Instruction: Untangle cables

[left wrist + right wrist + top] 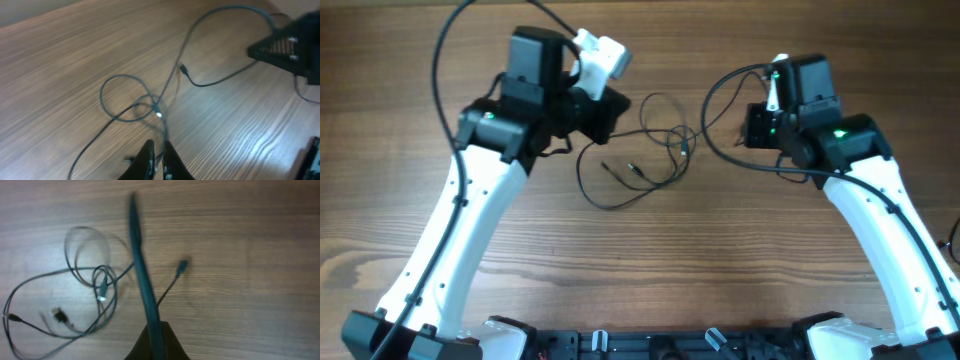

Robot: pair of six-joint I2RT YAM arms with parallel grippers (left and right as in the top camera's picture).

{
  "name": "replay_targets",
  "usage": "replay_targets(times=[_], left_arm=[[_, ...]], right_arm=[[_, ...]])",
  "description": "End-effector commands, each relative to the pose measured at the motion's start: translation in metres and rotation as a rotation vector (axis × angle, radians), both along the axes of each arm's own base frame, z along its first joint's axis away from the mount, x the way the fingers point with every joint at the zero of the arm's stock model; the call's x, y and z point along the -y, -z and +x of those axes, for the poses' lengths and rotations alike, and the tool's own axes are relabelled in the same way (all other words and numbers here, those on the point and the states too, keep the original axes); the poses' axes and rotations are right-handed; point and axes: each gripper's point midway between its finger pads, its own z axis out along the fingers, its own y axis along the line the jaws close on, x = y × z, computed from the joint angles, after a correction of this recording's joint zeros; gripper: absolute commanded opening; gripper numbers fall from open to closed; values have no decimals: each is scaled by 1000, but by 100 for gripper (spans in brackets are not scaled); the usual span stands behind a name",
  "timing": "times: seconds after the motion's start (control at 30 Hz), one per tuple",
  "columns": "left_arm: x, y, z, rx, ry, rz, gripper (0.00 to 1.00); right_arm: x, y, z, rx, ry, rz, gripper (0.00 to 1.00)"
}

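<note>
On the wood-grain table [650, 270], only the right jaw is clamped on the cables [682, 143].

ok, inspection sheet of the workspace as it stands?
Surface: wood-grain table.
Job's things: thin black cables, knotted loops mid-table, some plug ends lying loose.
Clutter: nothing seen.
Grippers: left pincer nearly shut, holding nothing; right pincer shut on a strand of the cables.
Cables: thick lead arches behind the left arm, away from the tangle.
Surroundings: nothing seen.
</note>
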Motion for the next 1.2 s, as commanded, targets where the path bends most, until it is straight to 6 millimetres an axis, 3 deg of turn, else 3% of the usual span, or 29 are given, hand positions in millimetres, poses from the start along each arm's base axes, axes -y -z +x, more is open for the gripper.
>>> replay_targets(times=[0.0, 0.13, 0.3, 0.4, 0.5, 0.53, 0.83, 0.97, 1.17], left_arm=[[34, 3, -7, -18, 58, -39, 9], [48, 9, -9, -23, 86, -39, 12], [43, 19, -5, -41, 57, -8, 14], [39, 22, -3, -39, 36, 14, 14], [36, 24, -1, -36, 19, 33, 15], [32, 26, 2, -32, -2, 54, 18], [20, 28, 7, -41, -35, 62, 18], [11, 31, 8, -59, -53, 71, 17], [3, 38, 6, -84, -58, 91, 17]], right_arm=[[28, -11, 1, 21, 133, 4, 4], [61, -7, -2, -5, 260, 7, 4], [110, -3, -10, -32, 444, 4, 4], [121, -1, -14, -42, 472, -4, 4], [107, 0, -10, -53, 374, 24, 4], [93, 5, -8, -73, 297, 55, 4], [52, 33, 1, -156, 142, 101, 4], [46, 58, 16, -189, 166, 107, 4], [30, 113, 41, -255, 163, 116, 4]])
